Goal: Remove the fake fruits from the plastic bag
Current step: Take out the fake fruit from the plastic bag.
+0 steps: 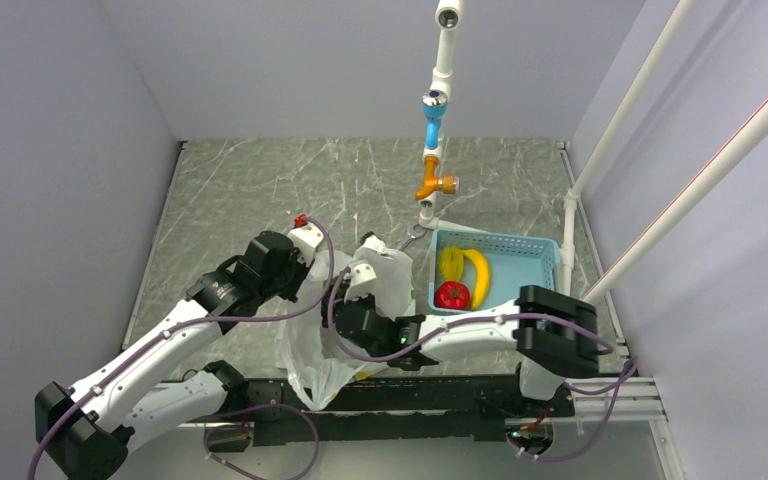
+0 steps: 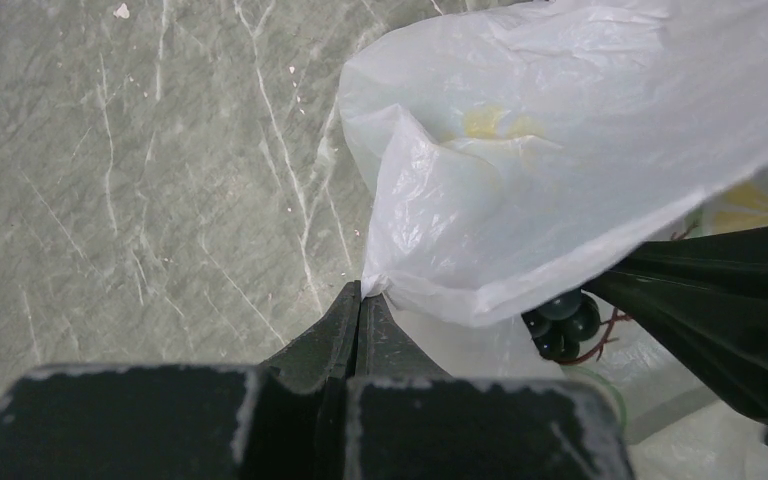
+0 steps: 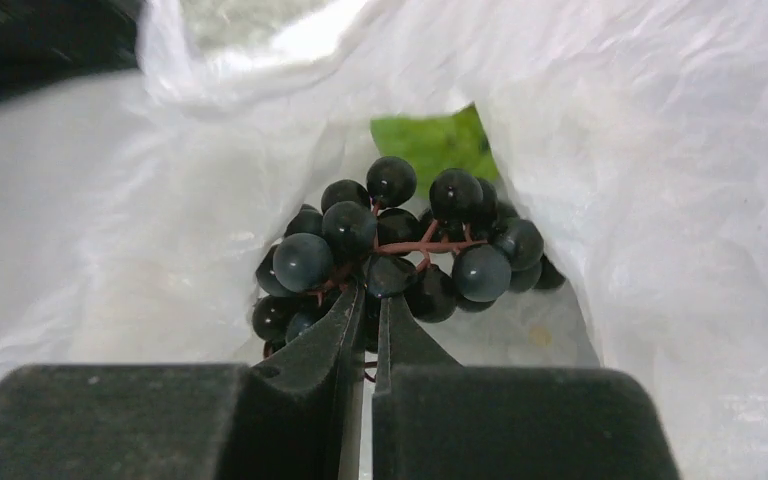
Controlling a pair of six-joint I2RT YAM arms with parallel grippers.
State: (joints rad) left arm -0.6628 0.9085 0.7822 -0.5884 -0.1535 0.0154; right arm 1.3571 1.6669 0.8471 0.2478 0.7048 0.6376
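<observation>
The white plastic bag (image 1: 392,272) lies crumpled between my two arms, and its lemon prints show in the left wrist view (image 2: 560,150). My left gripper (image 2: 362,292) is shut on a fold of the bag's edge and holds it up. My right gripper (image 3: 372,292) reaches inside the bag and is shut on the dark purple grape bunch (image 3: 410,245), which also shows under the raised edge (image 2: 563,322). A green leaf (image 3: 438,145) lies deeper in the bag behind the grapes. The banana (image 1: 479,276), yellow oval fruit (image 1: 450,262) and red fruit (image 1: 452,295) lie in the blue basket (image 1: 520,262).
A silver wrench (image 1: 412,237) lies between the bag and the basket. An upright pipe with a blue and orange valve (image 1: 432,150) stands behind them. White pipes (image 1: 600,150) run along the right wall. Grey walls enclose the marble tabletop (image 1: 260,190).
</observation>
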